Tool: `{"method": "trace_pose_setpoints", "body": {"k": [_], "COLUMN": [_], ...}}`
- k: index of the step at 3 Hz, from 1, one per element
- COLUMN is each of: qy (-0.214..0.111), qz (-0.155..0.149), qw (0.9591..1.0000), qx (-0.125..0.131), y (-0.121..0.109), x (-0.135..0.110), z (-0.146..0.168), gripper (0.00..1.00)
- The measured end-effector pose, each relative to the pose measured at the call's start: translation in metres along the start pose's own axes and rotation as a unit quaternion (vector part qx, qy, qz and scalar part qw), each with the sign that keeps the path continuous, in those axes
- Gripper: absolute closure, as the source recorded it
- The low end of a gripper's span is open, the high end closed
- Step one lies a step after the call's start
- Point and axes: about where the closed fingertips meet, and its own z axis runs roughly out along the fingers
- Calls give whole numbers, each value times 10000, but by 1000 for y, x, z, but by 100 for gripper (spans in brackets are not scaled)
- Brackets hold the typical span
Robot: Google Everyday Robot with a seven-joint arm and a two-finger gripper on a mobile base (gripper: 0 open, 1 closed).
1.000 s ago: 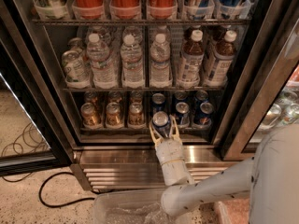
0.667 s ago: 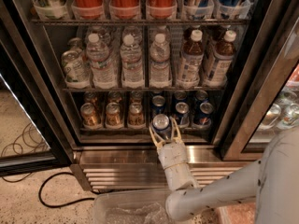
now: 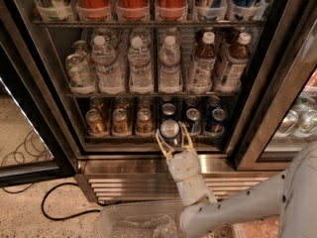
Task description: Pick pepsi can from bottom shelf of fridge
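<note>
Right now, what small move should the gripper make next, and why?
Probably keep the grip on the pepsi can and pull back out of the fridge: the gripper sits around it at the front edge of the bottom shelf, and the can is held.

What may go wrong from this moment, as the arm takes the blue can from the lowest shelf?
1. The gripper meets the pepsi can at a slant from below, so the can might tilt or slip.
2. Other blue cans stand close behind it on the bottom shelf; a careless pull might knock them.

floor (image 3: pixel 25 202) | black cable (image 3: pixel 52 211), clear bin (image 3: pixel 133 218) | tool (image 3: pixel 172 131) at bottom shelf (image 3: pixel 119 138)
</note>
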Motion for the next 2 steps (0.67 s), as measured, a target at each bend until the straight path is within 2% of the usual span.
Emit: {"method": "trace_pose_setpoints", "body": {"k": [2], "qy": [-270], "qz": [209], "qw": [9993], "qx": [-120], "y": [3], "x": [-16], "z": [-2], "gripper": [100]}}
